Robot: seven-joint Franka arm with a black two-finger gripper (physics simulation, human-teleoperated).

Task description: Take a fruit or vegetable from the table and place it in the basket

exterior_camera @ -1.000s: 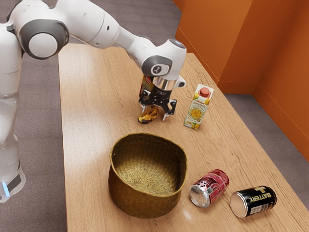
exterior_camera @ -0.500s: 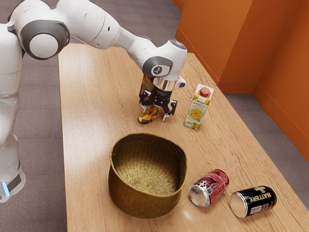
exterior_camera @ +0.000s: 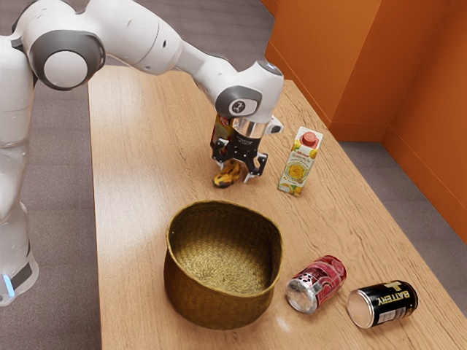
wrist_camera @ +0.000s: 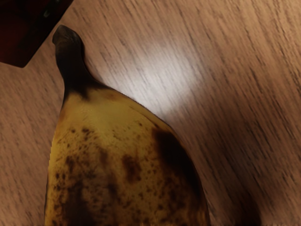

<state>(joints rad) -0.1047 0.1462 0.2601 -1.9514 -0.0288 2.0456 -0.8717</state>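
Banana sliding toward the exterior view's right

The banana (exterior_camera: 228, 175) is shifting slightly toward the exterior view's right since the earlier frame. It is resting on the table (exterior_camera: 131, 146), directly beneath the lone arm's gripper (exterior_camera: 234, 171); whether that is gripping it, I cannot tell. Its long axis is apparently running across the gripper's closing line, its stem pointing toward the boxed item (exterior_camera: 221, 132) behind. Farther out, the basket (exterior_camera: 211, 300) is standing empty on the side away from the stem, awaiting a lift.

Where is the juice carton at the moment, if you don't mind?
In the exterior view, the juice carton stands on the table, to that view's right of the banana.
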